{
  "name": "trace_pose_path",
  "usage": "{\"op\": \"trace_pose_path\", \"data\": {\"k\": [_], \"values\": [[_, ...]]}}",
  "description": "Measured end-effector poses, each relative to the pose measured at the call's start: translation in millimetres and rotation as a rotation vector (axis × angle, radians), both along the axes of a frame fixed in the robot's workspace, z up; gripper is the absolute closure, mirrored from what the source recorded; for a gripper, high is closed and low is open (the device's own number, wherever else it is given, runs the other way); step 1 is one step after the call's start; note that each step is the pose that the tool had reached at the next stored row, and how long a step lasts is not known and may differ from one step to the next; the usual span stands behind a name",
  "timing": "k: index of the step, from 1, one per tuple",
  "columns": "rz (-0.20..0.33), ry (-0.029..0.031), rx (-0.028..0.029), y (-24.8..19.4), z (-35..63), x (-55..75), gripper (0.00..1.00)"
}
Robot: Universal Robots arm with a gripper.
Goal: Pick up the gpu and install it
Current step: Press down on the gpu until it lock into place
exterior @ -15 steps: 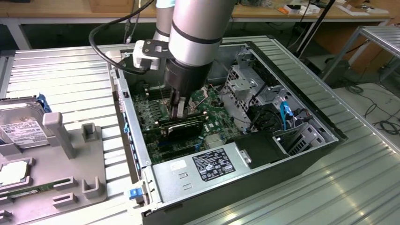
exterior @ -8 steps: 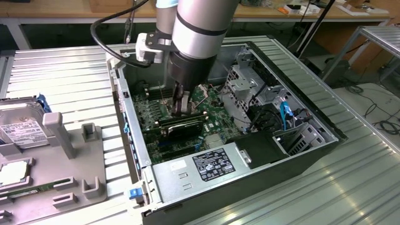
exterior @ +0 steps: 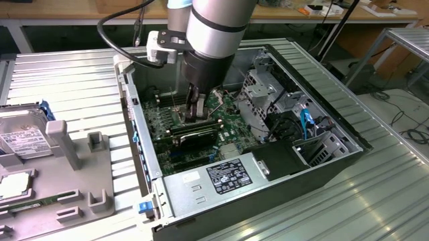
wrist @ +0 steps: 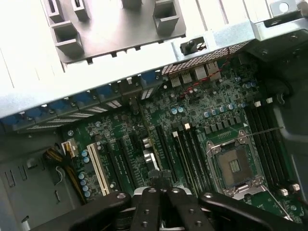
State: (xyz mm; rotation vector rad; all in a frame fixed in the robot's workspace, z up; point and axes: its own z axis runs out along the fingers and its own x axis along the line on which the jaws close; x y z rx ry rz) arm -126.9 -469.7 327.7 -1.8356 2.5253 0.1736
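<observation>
The gpu [exterior: 198,135], a black-faced card on a green board, stands on edge on the motherboard [exterior: 157,123] inside the open computer case [exterior: 335,130]. My gripper [exterior: 194,116] reaches straight down into the case and hovers shut and empty above the card. In the wrist view the shut gripper [wrist: 159,190] hangs over the expansion slots, and a thin silvery edge of the gpu [wrist: 150,163] shows just beyond the fingertips. The card's lower edge and the slot under it are hidden.
A power supply [exterior: 221,175] and a drive cage [exterior: 264,95] crowd the case around the card. The CPU socket [wrist: 236,166] lies beside the slots. On the exterior view's left, a grey fixture [exterior: 74,150] holds a hard drive [exterior: 23,135] and a memory stick [exterior: 27,206].
</observation>
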Motion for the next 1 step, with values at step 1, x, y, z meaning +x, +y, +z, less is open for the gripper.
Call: {"op": "trace_pose_path", "data": {"k": [1], "values": [[0.0, 0.0, 0.0, 0.0, 0.0, 0.0, 0.89]]}}
